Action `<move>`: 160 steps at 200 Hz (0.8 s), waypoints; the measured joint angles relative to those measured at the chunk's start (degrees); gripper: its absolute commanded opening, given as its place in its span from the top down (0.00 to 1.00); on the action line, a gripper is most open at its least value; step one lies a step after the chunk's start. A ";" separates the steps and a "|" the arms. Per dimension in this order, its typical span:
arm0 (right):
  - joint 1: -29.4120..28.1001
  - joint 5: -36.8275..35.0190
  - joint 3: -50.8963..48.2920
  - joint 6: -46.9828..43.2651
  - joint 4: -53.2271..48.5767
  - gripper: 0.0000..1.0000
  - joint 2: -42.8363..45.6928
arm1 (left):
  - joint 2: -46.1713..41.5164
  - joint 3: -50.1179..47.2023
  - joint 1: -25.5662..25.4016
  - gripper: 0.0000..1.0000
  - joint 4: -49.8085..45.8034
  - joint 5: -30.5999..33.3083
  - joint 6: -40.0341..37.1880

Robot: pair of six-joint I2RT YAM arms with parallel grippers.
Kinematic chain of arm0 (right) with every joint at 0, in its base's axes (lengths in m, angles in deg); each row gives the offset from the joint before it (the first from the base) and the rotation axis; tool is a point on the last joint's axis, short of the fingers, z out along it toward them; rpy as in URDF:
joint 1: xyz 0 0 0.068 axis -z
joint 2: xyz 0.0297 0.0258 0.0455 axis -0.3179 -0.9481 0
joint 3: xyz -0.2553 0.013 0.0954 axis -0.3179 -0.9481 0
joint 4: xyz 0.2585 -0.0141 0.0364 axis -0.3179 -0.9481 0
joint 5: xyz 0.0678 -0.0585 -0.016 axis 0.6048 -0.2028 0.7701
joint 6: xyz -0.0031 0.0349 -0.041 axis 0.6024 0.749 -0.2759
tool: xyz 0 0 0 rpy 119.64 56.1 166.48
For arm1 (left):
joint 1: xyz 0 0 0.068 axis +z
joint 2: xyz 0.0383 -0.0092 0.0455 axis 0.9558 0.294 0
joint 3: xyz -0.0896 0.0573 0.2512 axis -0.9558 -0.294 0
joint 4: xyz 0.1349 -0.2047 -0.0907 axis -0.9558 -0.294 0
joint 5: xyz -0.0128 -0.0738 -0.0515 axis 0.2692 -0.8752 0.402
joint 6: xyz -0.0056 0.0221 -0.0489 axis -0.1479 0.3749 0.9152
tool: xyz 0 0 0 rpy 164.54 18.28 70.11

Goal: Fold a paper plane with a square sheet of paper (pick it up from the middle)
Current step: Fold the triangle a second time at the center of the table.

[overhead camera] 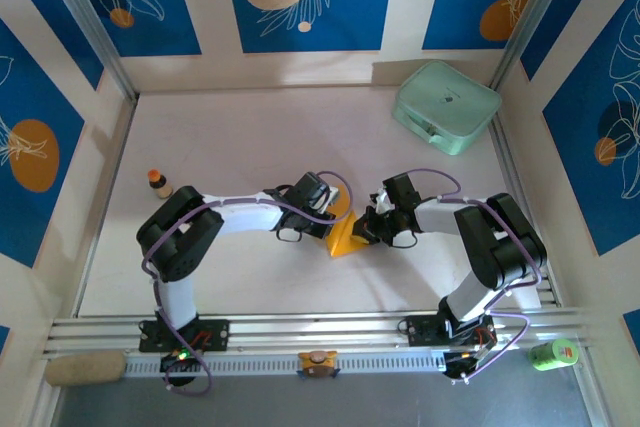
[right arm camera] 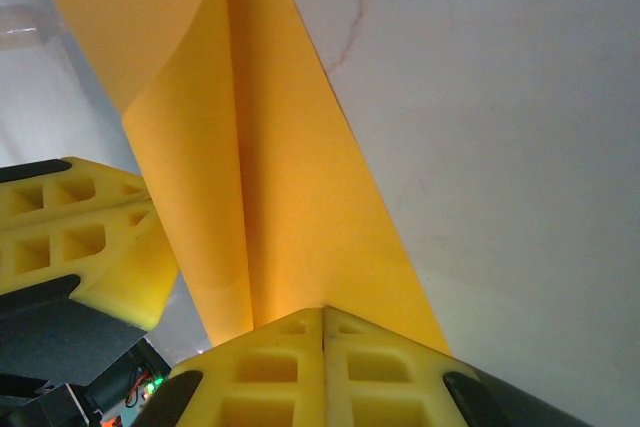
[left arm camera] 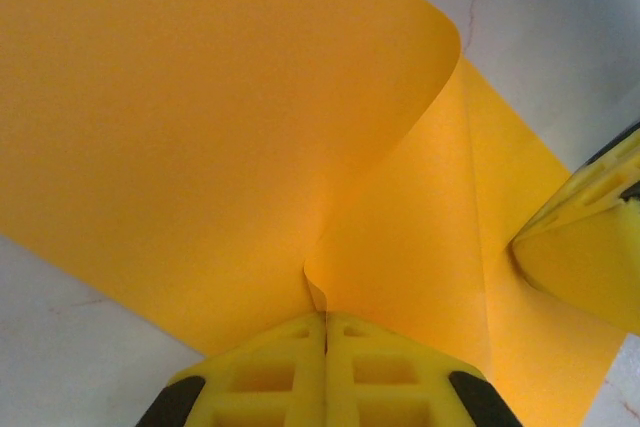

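The square sheet of paper (overhead camera: 345,237) is orange-yellow and stands folded on the table between my two grippers. My left gripper (overhead camera: 335,219) is shut on the sheet's edge (left arm camera: 325,319). From that pinch a flap of the sheet (left arm camera: 200,127) curls up and over to the left. My right gripper (overhead camera: 368,230) is shut on the opposite side (right arm camera: 323,312), where the sheet (right arm camera: 290,207) runs away from the jaws as a long creased strip with a rolled layer. The two grippers are close together, and the other gripper's yellow fingers (left arm camera: 590,247) (right arm camera: 90,237) show in each wrist view.
A mint-green rounded case (overhead camera: 446,107) lies at the back right. A small brown orange-capped bottle (overhead camera: 159,183) stands at the left, beside the left arm's elbow. A green can (overhead camera: 553,353) sits off the table at the near right. Blue patterned walls enclose the white table (overhead camera: 250,137).
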 measured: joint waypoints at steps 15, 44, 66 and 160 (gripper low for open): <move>0.04 0.09 0.00 -0.02 0.00 0.96 0.00 | 0.00 0.00 0.00 1.00 0.02 0.00 0.00; 0.04 0.09 0.00 -0.02 0.00 0.96 0.00 | 0.00 0.00 0.00 1.00 0.07 0.02 -0.02; 0.07 0.09 0.00 0.00 -0.02 0.96 0.00 | 0.00 0.00 0.00 1.00 0.28 0.02 -0.02; 0.09 0.09 0.00 0.00 -0.02 0.96 0.00 | 0.00 0.00 0.00 1.00 1.05 0.04 -0.02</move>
